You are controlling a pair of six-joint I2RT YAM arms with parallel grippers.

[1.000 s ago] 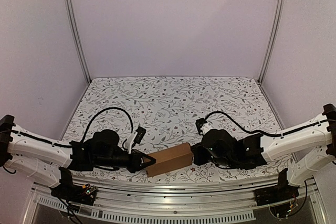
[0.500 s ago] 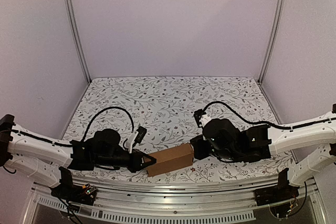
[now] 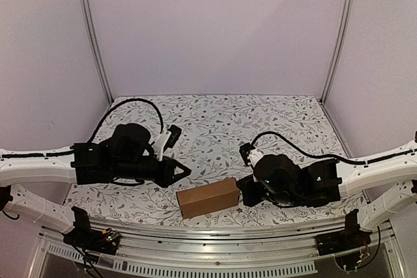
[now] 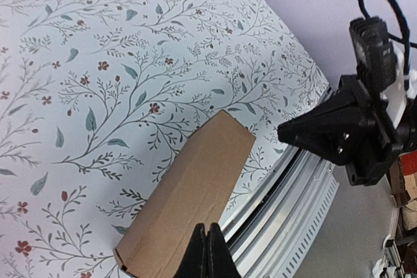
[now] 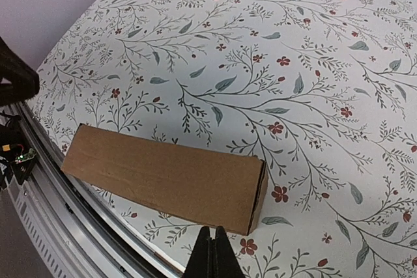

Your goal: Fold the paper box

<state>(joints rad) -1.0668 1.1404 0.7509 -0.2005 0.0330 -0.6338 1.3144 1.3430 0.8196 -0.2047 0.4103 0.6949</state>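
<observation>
Looking down, we saw box [image 3: 208, 197] closed up, lying flat near table's [image 3: 215, 118] front edge, just behind rail [image 3: 208, 234]. Left gripper [image 3: 185, 170] was pinched tight, empty, up-left of box and apart from it. Right gripper [image 3: 242, 193] was pinched tight, empty, just beside box's right end. Broad table stretch lay behind box up to back wall.

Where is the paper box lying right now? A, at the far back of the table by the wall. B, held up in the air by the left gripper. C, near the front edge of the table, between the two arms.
C: the paper box lies flat on the table close to its near edge, between the left gripper and the right gripper, and the left one is clear of it.
</observation>
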